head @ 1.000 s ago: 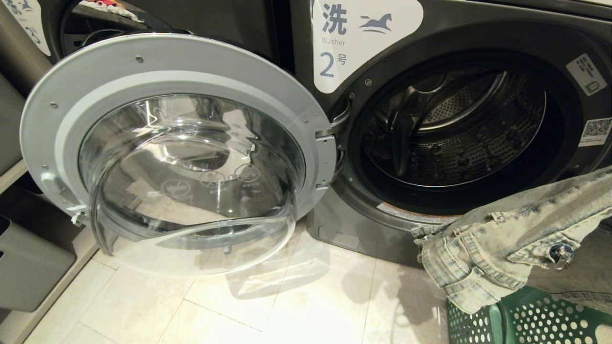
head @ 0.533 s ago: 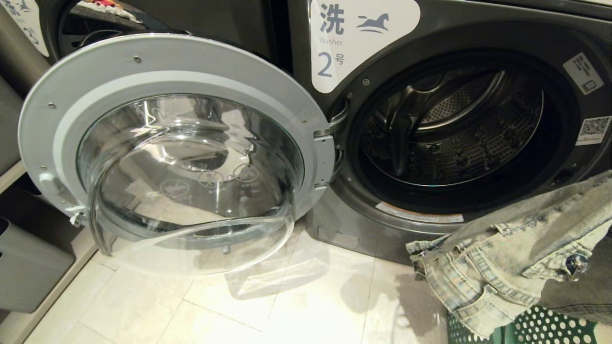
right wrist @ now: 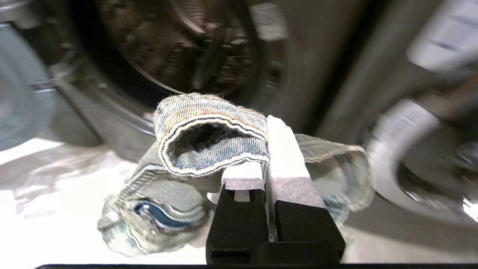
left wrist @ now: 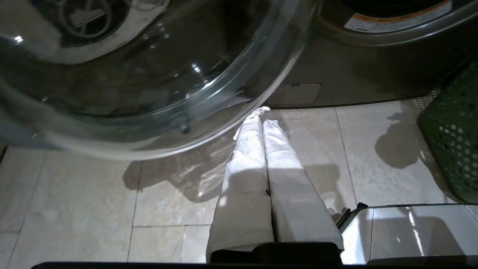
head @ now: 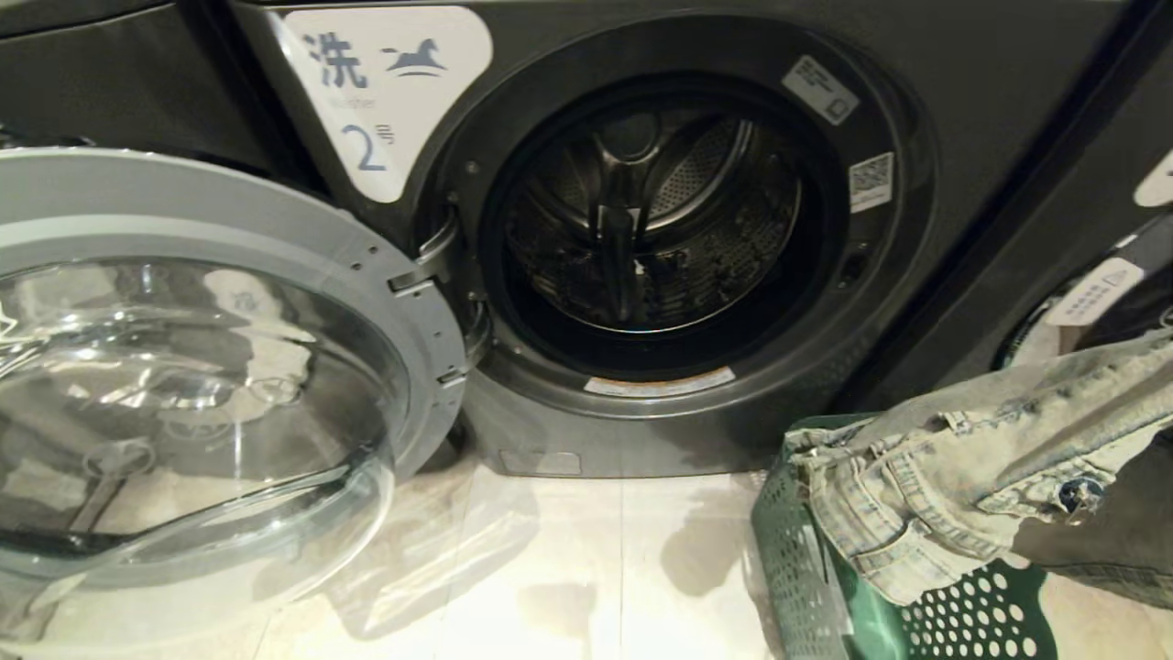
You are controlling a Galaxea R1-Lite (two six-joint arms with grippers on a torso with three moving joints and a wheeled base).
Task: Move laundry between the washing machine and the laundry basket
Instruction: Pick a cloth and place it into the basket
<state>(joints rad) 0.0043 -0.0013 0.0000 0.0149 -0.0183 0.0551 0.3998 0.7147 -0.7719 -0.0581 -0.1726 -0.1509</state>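
Note:
The washing machine (head: 916, 183) marked 2 stands with its glass door (head: 183, 367) swung wide to the left and a bare drum (head: 651, 220). The laundry (head: 953, 467), a pale washed denim garment, hangs over the near corner of the green laundry basket (head: 962, 614) at the lower right. In the right wrist view my right gripper (right wrist: 263, 149) is shut on the garment's stitched hem (right wrist: 209, 130), facing the drum opening. My left gripper (left wrist: 263, 117) is shut, its white-wrapped fingers pressed together with nothing between them, low over the floor beside the door's glass (left wrist: 149, 74).
A second dark machine with a white label (head: 1095, 293) stands to the right of the basket. Pale floor tiles (head: 596, 568) lie before the machine. The open door fills the left side. The basket's wall (left wrist: 453, 138) and my white base (left wrist: 410, 231) show in the left wrist view.
The whole head view has shifted: the camera has swung right, so the drum opening now sits near the middle and more of the basket shows. The denim stays held at the lower right.

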